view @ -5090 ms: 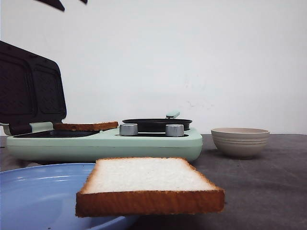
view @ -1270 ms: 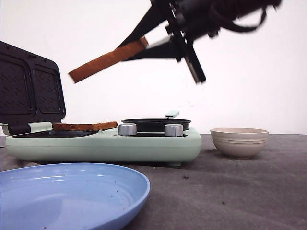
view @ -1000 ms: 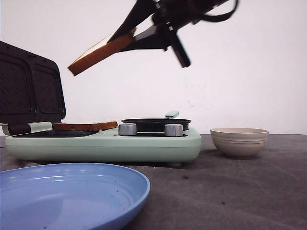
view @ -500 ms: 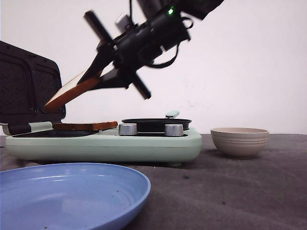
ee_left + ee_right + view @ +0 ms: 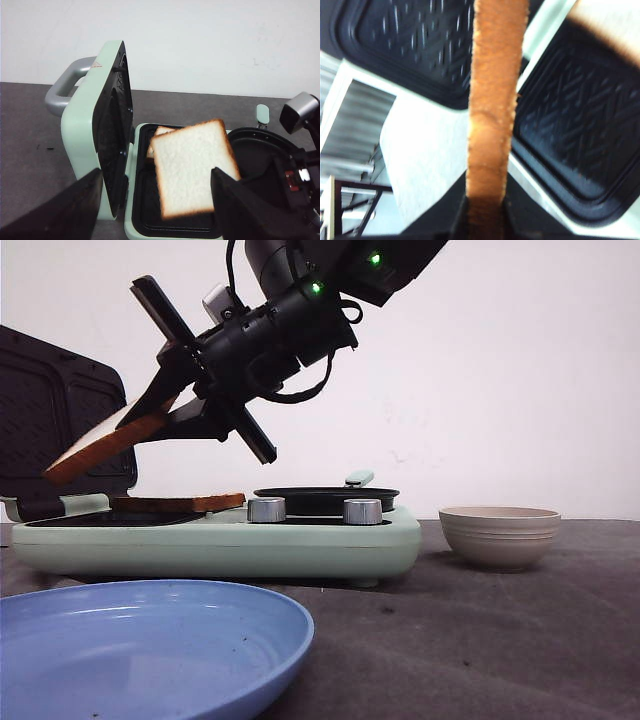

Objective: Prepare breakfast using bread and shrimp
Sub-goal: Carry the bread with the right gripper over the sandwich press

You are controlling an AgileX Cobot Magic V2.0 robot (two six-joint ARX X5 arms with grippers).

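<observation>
My right gripper [image 5: 168, 405] is shut on one bread slice [image 5: 98, 447], tilted down to the left above the open sandwich maker [image 5: 220, 542]. In the right wrist view the gripper [image 5: 485, 202] clamps the slice's brown crust [image 5: 495, 95]. The second bread slice [image 5: 178, 503] lies flat on the maker's bottom plate. In the left wrist view the held slice [image 5: 192, 170] hovers over the lying slice [image 5: 161, 132]. My left gripper [image 5: 156, 174] is open and empty, above and short of the maker. No shrimp shows in any view.
The maker's black ribbed lid [image 5: 65, 425] stands open at the left. A small black pan [image 5: 325, 497] sits on its right half, behind two silver knobs. A beige ribbed bowl [image 5: 500, 536] stands to the right, its inside hidden. A blue plate [image 5: 150, 640] lies at the front left.
The slice that lay on the blue plate is now in my right gripper. It was carried left and lowered, tilting down, towards the open sandwich maker.
</observation>
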